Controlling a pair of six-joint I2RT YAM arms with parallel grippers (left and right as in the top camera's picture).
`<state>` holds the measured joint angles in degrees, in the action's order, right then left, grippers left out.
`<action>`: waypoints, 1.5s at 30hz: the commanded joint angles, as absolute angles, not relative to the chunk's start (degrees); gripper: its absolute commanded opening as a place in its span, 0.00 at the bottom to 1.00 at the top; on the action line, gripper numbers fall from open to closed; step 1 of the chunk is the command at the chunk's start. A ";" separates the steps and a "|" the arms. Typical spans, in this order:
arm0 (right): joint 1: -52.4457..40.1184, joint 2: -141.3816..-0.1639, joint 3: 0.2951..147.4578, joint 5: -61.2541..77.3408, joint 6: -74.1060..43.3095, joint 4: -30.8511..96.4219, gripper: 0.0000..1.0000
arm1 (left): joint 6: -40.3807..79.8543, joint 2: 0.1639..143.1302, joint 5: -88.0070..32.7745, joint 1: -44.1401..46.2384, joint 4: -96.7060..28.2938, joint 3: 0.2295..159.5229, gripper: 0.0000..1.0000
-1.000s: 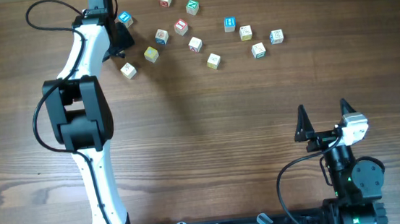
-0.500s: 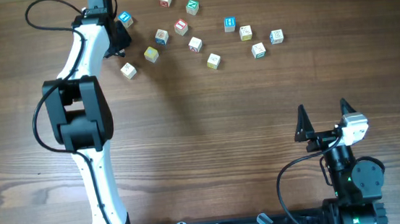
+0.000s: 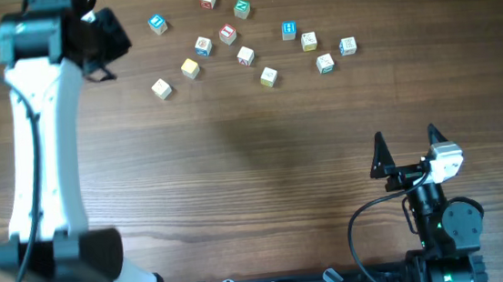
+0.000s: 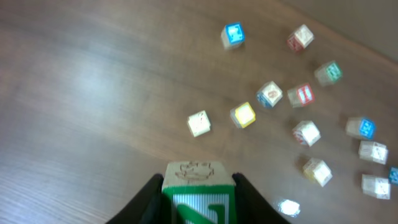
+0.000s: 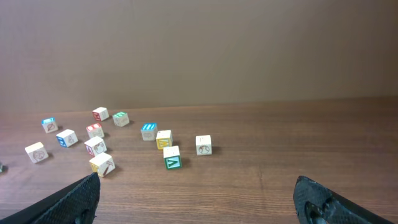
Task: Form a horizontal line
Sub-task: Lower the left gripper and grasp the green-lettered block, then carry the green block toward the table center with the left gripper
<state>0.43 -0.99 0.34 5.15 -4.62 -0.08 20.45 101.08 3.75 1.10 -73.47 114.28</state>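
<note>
Far side of the table [image 3: 255, 186], overhead view: thirteen loose letter cubes [image 3: 244, 56] lie in a scattered band running from left of centre out to the right. Each is apart from its neighbours and none sits edge to edge, so no straight row is formed yet. Leftmost on the wood are a blue-topped cube [image 3: 157, 23], a yellow cube [image 3: 190, 68] and a cream cube [image 3: 162, 88]. A green-topped cube [image 3: 242, 8] sits near the far edge, and another blue cube [image 3: 346, 46] marks the right end. Left gripper [image 4: 198, 190] hangs over bare wood at the far left, clear of the scatter. Its wrist view shows both fingers [image 4: 151, 190] pressed against the sides of a green-faced cube [image 4: 199, 208], which has a cream top face with a line drawing and is held above the table. Right gripper [image 3: 405, 137] rests near the front right, well apart from all cubes, tips pointing toward the far side. Its fingers are spread wide with nothing between them, seen at the two lower corners of the right wrist view. Left wrist frame is slightly blurred; letters on the cubes are unreadable.
</note>
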 commanded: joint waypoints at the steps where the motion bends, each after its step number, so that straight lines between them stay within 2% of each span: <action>1: 0.19 -0.54 0.30 5.89 -4.08 -0.38 1.00 | 20.18 97.03 2.00 0.91 -80.88 114.24 0.29; 7: 0.19 -0.54 0.30 5.89 -4.05 -0.38 1.00 | 20.14 96.20 2.00 2.02 -93.62 114.21 0.27; 15: 0.19 -0.54 0.30 5.89 -4.05 -0.38 1.00 | 20.23 96.20 2.00 13.54 -96.03 114.21 0.29; 21: 0.19 -0.54 0.30 5.89 -4.08 -0.38 1.00 | 23.05 96.20 2.24 18.15 -96.05 110.61 0.29; 28: 0.19 -0.54 0.30 5.89 -4.05 -0.38 1.00 | 26.22 96.20 2.15 19.57 -88.60 97.62 0.28; 34: 0.19 -0.54 0.30 5.89 -4.08 -0.38 1.00 | 27.53 96.20 1.98 20.80 -77.54 85.62 0.29; 45: 0.19 -0.54 0.30 5.89 -4.08 -0.38 1.00 | 29.45 96.23 2.00 20.78 -60.86 71.79 0.29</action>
<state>0.43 -0.99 0.36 5.13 -4.62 -0.10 28.25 96.49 2.22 20.64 -63.55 74.87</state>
